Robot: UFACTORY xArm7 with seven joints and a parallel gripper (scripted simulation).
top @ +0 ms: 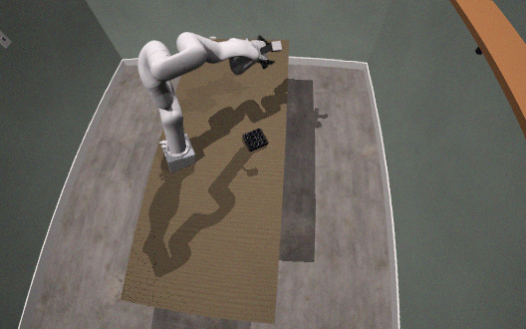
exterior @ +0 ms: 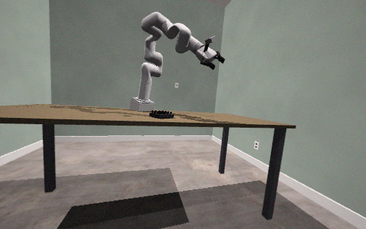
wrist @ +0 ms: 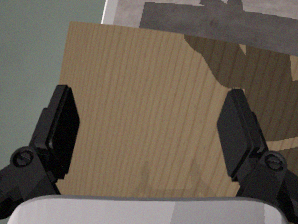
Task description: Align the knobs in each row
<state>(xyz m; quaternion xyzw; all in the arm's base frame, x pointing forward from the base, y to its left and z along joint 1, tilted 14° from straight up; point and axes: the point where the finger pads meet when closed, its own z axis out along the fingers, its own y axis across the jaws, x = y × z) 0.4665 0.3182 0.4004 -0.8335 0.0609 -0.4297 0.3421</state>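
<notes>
The knob box [top: 255,140] [exterior: 161,114] is small and black and stands flat on the table, knobs upward, in front of the arm's base. It is too small in the top and exterior views to read its knob lines, names or socket, and it is outside the wrist view. My gripper [top: 269,53] [exterior: 216,62] [wrist: 149,104] is open and empty. It hangs high above the table, well away from the knob box, toward the table's far end in the top view.
The wooden table [top: 249,249] [exterior: 225,119] [wrist: 135,90] carries the arm's base [top: 180,161] [exterior: 141,104] at one long edge. Shadows of the arm fall across the table top. An orange beam [top: 498,45] shows at the upper right in the top view.
</notes>
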